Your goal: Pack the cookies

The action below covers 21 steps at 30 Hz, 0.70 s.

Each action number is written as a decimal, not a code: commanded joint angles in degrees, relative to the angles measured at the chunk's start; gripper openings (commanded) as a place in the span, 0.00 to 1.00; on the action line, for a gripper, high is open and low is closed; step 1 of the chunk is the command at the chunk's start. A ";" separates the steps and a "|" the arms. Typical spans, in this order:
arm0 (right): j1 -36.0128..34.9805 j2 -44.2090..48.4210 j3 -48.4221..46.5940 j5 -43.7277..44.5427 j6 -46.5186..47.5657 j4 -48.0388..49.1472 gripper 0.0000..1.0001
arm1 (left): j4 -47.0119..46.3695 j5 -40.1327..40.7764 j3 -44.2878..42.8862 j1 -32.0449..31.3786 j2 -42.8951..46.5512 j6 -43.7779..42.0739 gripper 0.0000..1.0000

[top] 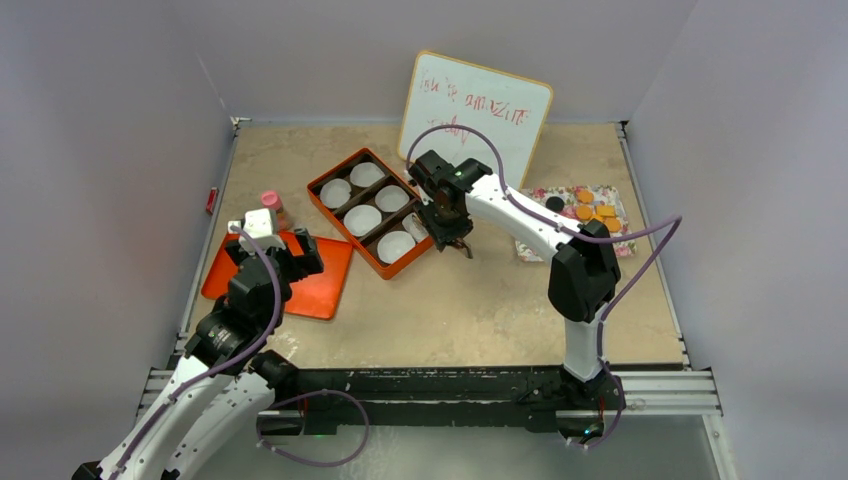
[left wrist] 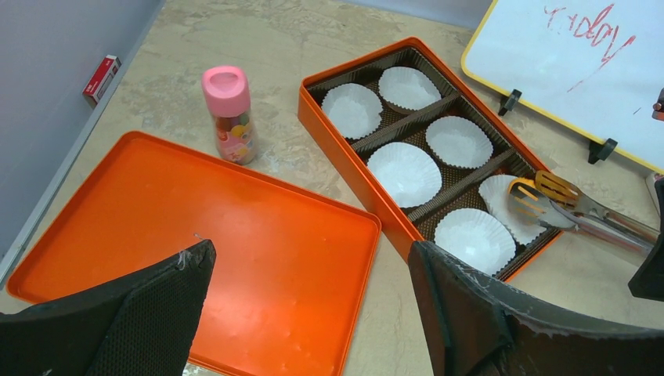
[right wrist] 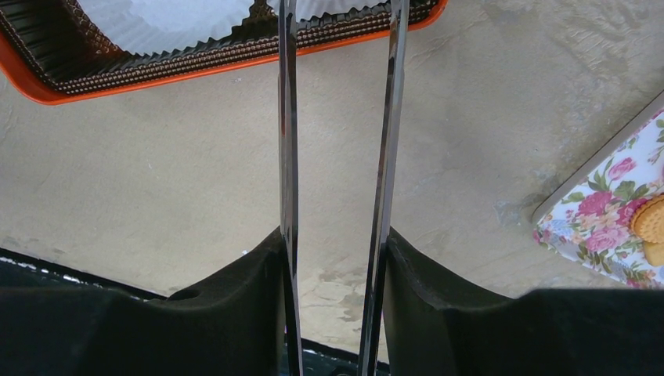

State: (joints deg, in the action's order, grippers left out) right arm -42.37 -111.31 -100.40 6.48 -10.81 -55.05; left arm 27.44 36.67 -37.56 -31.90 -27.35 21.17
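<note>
The cookies, several orange discs and a black one, lie on a floral tray at the right; one orange edge shows in the right wrist view. My right gripper is shut on metal tongs, whose two arms stand slightly apart. The tong tips reach over a white paper cup at the near corner of the orange box. An orange cookie shows between the tips. My left gripper hangs open over the orange lid, holding nothing.
The box holds several white paper cups. A pink-capped bottle stands behind the lid. A whiteboard leans at the back. A small red object lies by the left wall.
</note>
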 commanded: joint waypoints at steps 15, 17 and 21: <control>-0.19 4.26 -3.22 0.17 0.70 -2.19 0.47 | -1.95 0.07 0.82 0.42 0.81 -1.48 0.92; -0.18 5.40 -3.19 -0.10 -0.21 -2.26 0.47 | -1.95 0.06 0.82 0.42 0.82 -1.48 0.92; -0.10 8.90 -2.20 -1.74 -1.12 -1.36 0.46 | -2.04 -0.09 0.82 0.51 0.87 -1.56 0.92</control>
State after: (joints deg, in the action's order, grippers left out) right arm -42.37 -108.90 -101.03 6.00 -11.05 -56.34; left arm 27.40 36.67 -36.84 -31.88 -26.92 21.17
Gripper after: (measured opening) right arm 0.470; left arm 0.922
